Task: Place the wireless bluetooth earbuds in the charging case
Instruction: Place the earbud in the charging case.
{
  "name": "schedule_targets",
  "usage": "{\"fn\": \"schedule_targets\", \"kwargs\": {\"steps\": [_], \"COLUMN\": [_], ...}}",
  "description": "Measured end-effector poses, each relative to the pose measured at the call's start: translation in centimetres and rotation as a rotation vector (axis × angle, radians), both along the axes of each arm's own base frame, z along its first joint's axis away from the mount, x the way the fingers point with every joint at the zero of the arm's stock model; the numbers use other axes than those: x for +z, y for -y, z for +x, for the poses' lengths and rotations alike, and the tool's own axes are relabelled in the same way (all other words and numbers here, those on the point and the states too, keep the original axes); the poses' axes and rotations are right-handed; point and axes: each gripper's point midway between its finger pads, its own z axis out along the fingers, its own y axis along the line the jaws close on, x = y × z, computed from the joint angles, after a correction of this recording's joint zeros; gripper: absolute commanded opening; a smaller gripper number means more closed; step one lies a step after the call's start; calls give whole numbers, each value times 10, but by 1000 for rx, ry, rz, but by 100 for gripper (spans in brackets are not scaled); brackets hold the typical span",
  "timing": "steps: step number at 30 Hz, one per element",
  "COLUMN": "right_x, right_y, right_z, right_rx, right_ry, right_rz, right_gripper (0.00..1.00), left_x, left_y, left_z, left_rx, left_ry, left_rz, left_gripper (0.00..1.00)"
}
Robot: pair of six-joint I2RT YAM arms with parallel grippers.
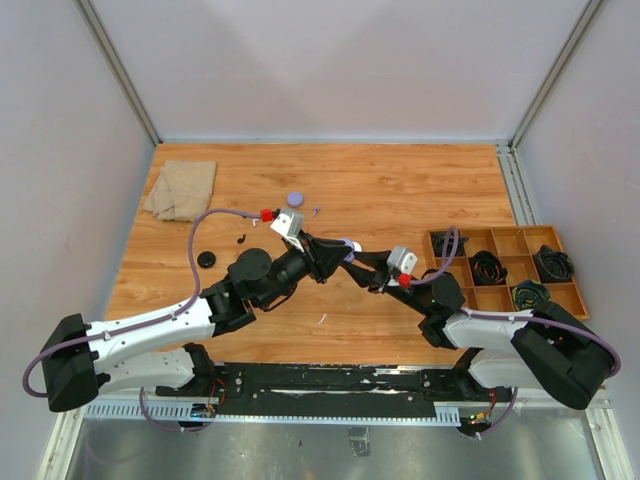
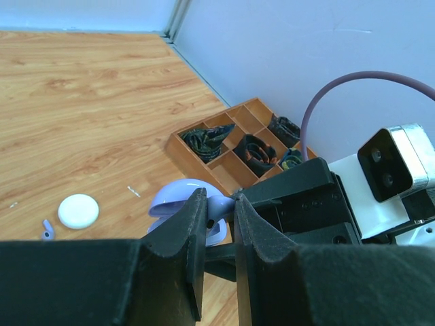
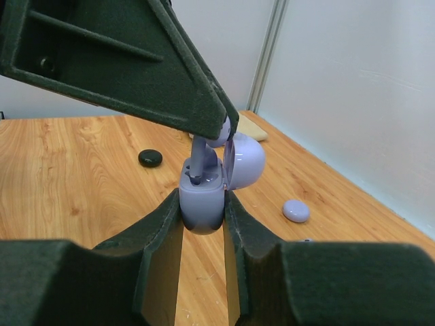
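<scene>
case [image 3: 202, 207]: glossy lilac, rounded, hinged open | earbud [image 3: 200, 157]: stemmed, tip apparently inside

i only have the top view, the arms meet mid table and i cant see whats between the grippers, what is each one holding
Observer: The right gripper is shut on a pale purple charging case, which is open and upright.
Operator: and the left
Observer: The left gripper pinches a pale purple earbud by its head, with the stem pointing down into the case.
Operator: seated yet
Observer: Not fully. In the right wrist view the stem stands up out of the case's well, and the head is above the rim.
</scene>
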Motion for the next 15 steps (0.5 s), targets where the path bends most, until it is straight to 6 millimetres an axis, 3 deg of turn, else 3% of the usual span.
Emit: {"fn": "schedule_targets", "kwargs": {"steps": [15], "right_x": [6], "right_y": [2], "right_z": [-2], "right_rx": [1], "right_ry": [9], "right_rz": [15], "right_gripper": [1], "left_x": [0], "left_y": [2], "left_z": [0], "left_rx": [-9], "left_ry": [44], "left_rz": [33], "left_gripper": [9]}}
